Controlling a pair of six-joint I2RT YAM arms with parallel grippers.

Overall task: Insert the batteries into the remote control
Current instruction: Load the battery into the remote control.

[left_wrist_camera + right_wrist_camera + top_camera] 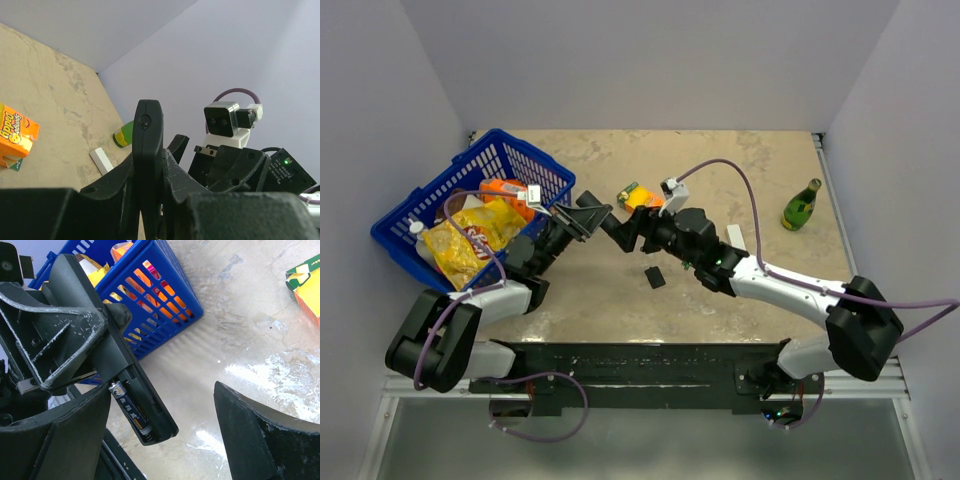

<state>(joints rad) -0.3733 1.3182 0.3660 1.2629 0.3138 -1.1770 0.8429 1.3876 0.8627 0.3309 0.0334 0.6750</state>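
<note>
My left gripper [578, 224] is shut on the black remote control [594, 214] and holds it above the table. In the left wrist view the remote [148, 135] stands edge-on between my left gripper's [148, 176] jaws. In the right wrist view the remote [107, 347] shows its open compartment with one dark battery [129, 407] seated in it; no second battery shows. My right gripper [160, 435] is open and empty, its left finger [60, 435] beside the battery. It meets the remote's end in the top view [620, 228]. The small black cover [654, 277] lies on the table.
A blue basket [430, 195] with snack bags stands at the left, also in the right wrist view [165, 295]. An orange box [645, 197], a white bar [736, 238] and a green bottle [801, 205] lie behind the grippers.
</note>
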